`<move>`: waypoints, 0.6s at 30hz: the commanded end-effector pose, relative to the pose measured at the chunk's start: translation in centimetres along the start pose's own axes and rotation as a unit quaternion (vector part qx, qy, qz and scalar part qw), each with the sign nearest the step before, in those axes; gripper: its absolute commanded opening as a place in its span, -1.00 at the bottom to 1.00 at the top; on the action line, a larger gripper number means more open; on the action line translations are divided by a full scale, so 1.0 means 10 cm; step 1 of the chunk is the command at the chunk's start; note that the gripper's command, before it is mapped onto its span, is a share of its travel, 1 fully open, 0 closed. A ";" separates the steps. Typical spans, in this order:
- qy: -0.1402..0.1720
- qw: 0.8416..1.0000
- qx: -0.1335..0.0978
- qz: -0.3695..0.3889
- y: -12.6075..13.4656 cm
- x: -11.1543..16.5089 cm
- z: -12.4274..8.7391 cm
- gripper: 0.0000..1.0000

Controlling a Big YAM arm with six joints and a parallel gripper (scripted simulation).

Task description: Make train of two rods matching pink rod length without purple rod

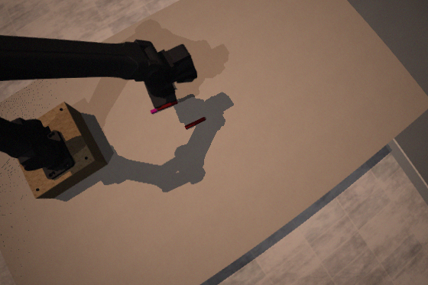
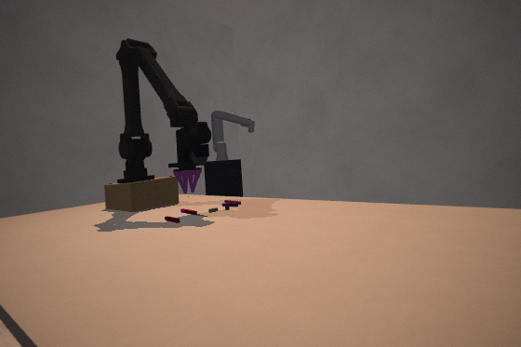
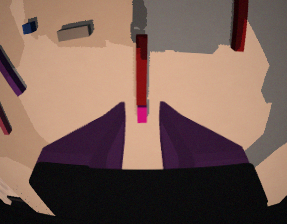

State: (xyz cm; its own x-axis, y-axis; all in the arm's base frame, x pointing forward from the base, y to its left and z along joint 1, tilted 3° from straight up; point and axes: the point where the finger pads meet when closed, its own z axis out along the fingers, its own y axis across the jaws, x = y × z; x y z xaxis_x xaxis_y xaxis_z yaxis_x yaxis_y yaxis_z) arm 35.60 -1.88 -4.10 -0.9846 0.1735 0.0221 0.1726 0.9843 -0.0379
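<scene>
A red rod [image 3: 142, 70] lies flat with a short magenta rod [image 3: 142, 115] at its near end, in one line. In the top view they lie just below the gripper, red [image 1: 167, 105] and magenta [image 1: 154, 111]. My gripper [image 3: 142, 109] hangs above the magenta end with its purple fingers apart and nothing between them; the exterior view shows the fingers [image 2: 187, 181] well above the table. A second red rod [image 3: 240, 15] [image 1: 195, 123] lies apart to the right. The pink rod [image 3: 1, 115] lies at the left edge of the wrist view.
A grey rod [image 3: 75, 30], a small blue rod [image 3: 30, 26] and a purple rod [image 3: 10, 71] lie to the left. The arm's wooden base block [image 1: 63, 147] stands at the table's left. A dark box with a grey arm [image 2: 223, 177] stands behind.
</scene>
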 end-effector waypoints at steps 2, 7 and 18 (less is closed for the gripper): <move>-0.030 1.000 -0.004 0.004 0.05 -0.23 -0.41 -0.51; 0.005 1.000 0.001 0.004 0.02 -0.01 -0.26 -0.51; -0.011 1.000 -0.001 0.004 0.03 -0.11 -0.35 1.00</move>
State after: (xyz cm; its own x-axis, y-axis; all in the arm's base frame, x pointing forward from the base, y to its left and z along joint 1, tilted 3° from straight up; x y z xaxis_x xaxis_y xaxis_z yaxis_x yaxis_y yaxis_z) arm 35.40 -1.81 -1.46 -0.9842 0.1747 0.0274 0.1736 0.9841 -0.0387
